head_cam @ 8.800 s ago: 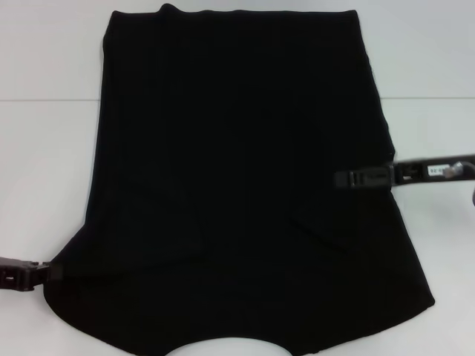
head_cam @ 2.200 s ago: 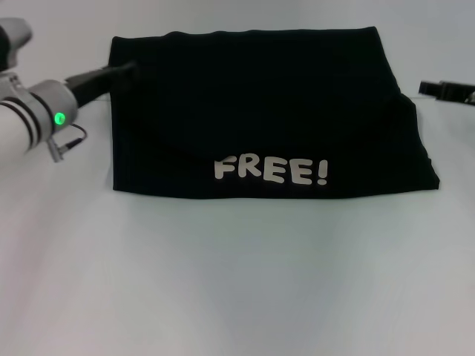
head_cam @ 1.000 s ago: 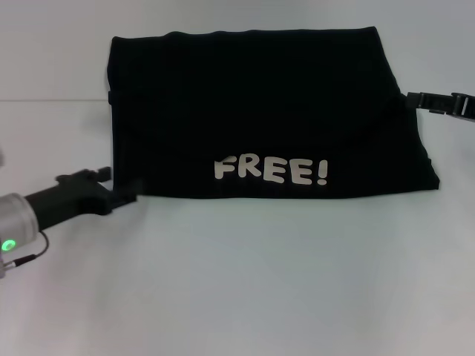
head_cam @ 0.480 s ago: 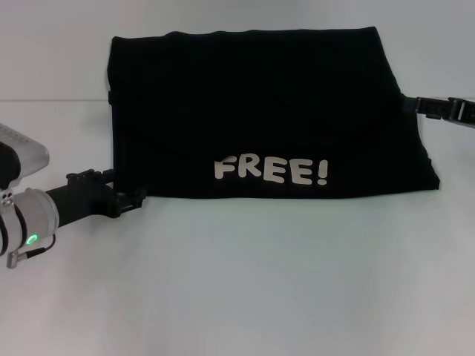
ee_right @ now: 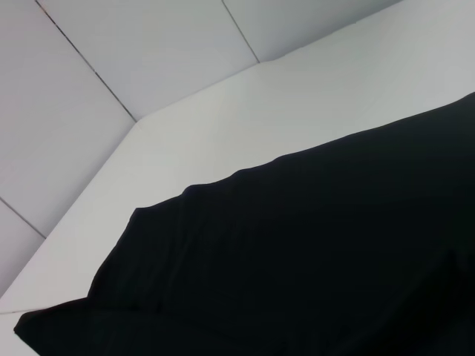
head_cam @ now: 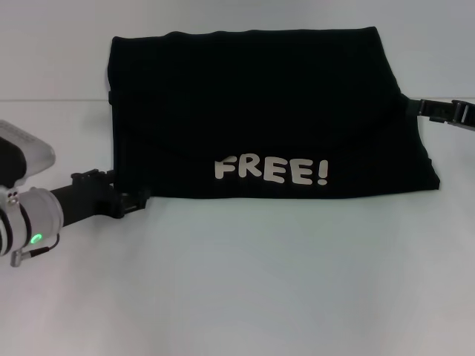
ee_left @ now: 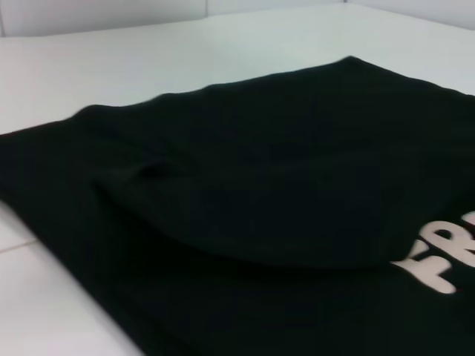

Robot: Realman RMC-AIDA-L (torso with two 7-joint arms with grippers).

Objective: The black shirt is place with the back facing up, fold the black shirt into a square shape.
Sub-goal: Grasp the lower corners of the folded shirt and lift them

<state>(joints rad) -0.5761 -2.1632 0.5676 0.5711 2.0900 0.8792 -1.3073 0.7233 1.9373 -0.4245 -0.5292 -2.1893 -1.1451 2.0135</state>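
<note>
reaching low, left gripper [head_cam: 139, 199] touches the near left corner of black shirt [head_cam: 260, 111], folded flat mid-table; finger state unclear. right gripper [head_cam: 415, 105] at right edge, unclear. pinch all layers before folding across.

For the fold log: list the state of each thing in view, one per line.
shirt: folded into a wide rectangle, flat on the table, "FREE!" lettering facing up near its front edge.
left gripper: low at the shirt's front left corner, touching its edge.
right gripper: at the shirt's right edge, raised above the table.
table: white, bearing the shirt.
</note>
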